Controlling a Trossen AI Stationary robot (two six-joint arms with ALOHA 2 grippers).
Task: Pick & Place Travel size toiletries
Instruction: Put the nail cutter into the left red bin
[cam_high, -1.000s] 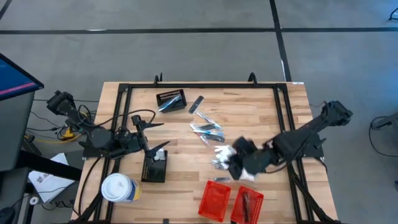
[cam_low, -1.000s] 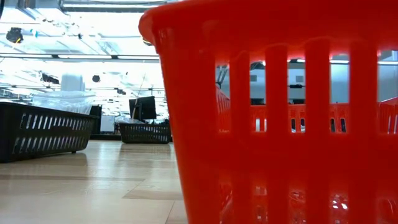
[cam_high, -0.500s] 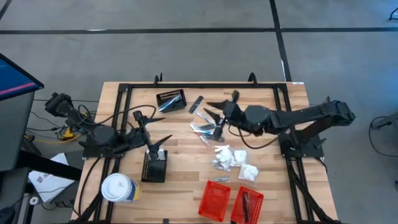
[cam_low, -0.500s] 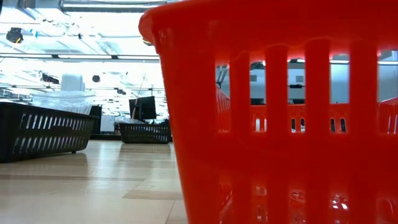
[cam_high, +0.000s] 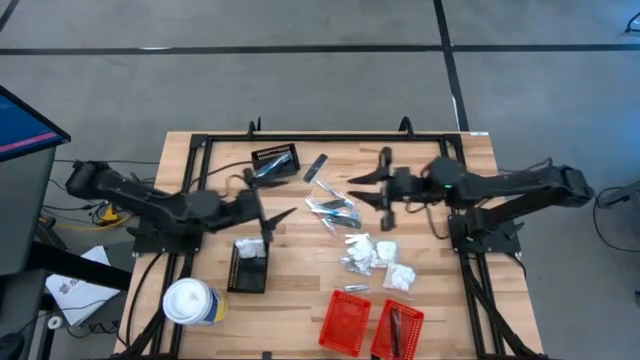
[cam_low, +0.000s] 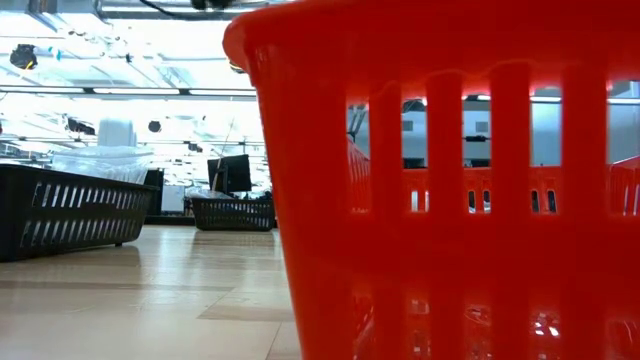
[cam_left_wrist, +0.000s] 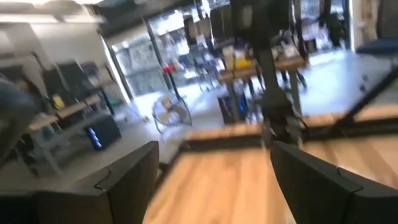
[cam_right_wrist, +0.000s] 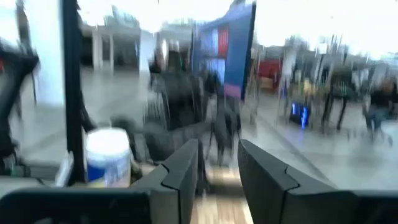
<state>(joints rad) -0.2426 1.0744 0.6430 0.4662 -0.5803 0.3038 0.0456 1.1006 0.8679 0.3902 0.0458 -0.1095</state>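
The toiletries lie loose mid-table in the high view: silvery tubes and sachets (cam_high: 333, 210), white clear-wrapped packets (cam_high: 378, 258) nearer the front, and a dark grey stick (cam_high: 317, 166) toward the far edge. My right gripper (cam_high: 358, 190) hovers open just right of the silvery pile, fingers pointing toward the table's left; its wrist view (cam_right_wrist: 219, 168) shows nothing between them. My left gripper (cam_high: 275, 222) is open, left of the silvery items and above the near black basket (cam_high: 248, 266); its fingers stand wide apart in its wrist view (cam_left_wrist: 214, 180).
A second black basket (cam_high: 275, 160) with something silvery in it stands at the far side. Two red baskets (cam_high: 345, 322) (cam_high: 398, 330) sit at the near edge; one fills the low view (cam_low: 450, 180). A large white lidded cup (cam_high: 190, 302) stands near-left. A black frame (cam_high: 330, 137) borders the table.
My right gripper swung from above the white packets toward the far edge and left, over the silvery pile, then drew back a little toward the right. My left gripper moved toward the table's right, closer to the silvery items. No toiletry has visibly moved.
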